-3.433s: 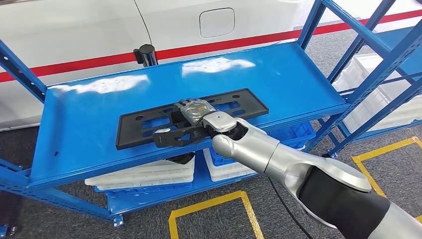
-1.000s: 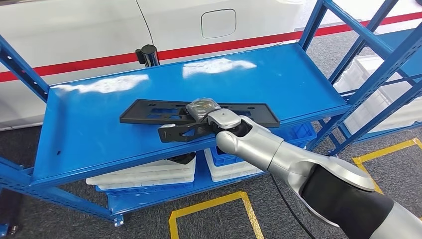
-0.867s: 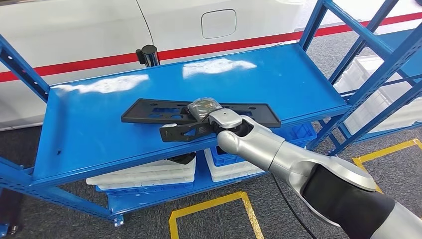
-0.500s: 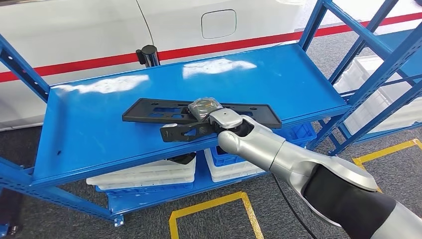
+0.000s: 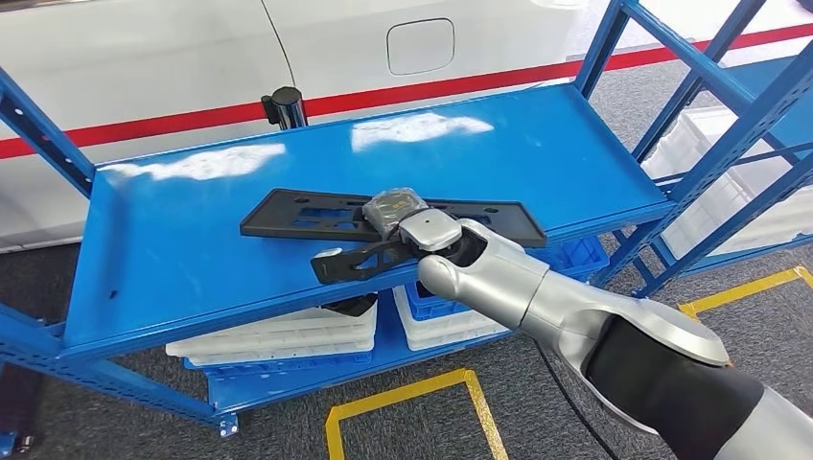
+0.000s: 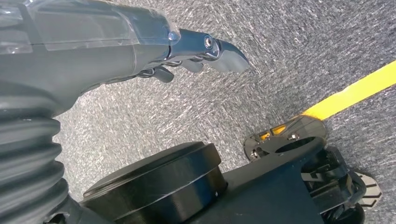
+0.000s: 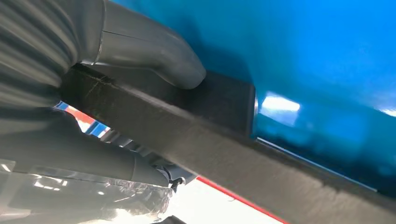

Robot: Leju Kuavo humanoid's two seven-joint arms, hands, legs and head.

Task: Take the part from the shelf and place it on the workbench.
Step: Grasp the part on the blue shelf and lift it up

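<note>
Right hand grips the part at the front edge of the shelf

The left hand (image 6: 140, 51) hangs over grey floor, grasping nothing; I cannot tell if its fingers are spread or curled. The long black part (image 5: 383, 217) lies near the shelf's (image 5: 173, 278) front edge, one side raised, likely to clear it; the right hand (image 5: 398, 230) grasps its middle, probably for balance. No readable writing.

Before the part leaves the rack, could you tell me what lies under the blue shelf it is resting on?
Under the blue shelf, a lower level holds stacked white trays and a blue bin. The shelf board and the right hand gripping the black part hide whatever lies further back.
</note>
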